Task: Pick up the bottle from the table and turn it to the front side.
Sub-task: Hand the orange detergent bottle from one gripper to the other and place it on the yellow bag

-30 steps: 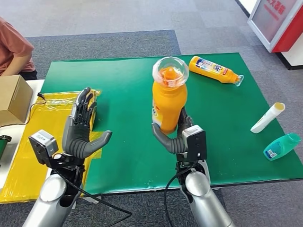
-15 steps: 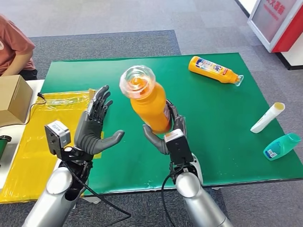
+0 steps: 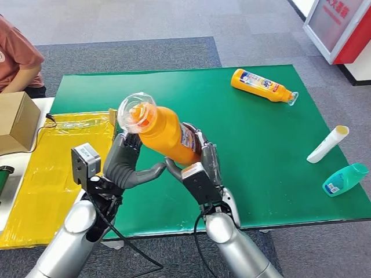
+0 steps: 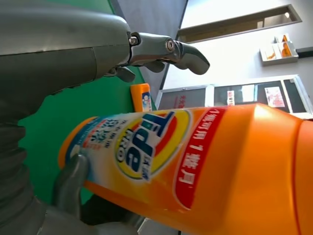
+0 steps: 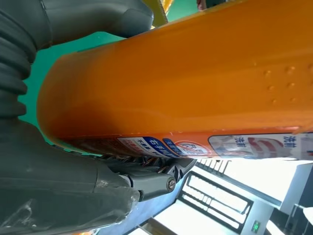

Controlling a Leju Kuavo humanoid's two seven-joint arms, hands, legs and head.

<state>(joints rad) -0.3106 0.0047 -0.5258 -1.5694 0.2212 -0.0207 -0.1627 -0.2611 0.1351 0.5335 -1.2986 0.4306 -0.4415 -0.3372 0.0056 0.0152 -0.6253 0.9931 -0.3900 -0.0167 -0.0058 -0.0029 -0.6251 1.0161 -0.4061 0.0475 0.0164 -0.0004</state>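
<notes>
Right hand [image 3: 202, 165] clutching tilted orange bottle [image 3: 168, 134], left hand [image 3: 124, 165] spread beneath, label [image 4: 147, 142] facing left wrist view

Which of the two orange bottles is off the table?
The orange bottle with the clear cap, held tilted in the right hand. The other orange bottle lies on its side at the green mat's far edge.

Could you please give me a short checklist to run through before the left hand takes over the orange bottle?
1. Right hand grips the orange bottle at its lower body: ok.
2. Bottle lifted off the green mat, tilted with its clear cap toward the left hand: ok.
3. Left hand at the cap end, thumb under the bottle: ok.
4. Left hand actually touching the bottle: cannot tell.
5. Front label facing the left wrist camera: ok.
6. Other bottles lie far off: ok.
</notes>
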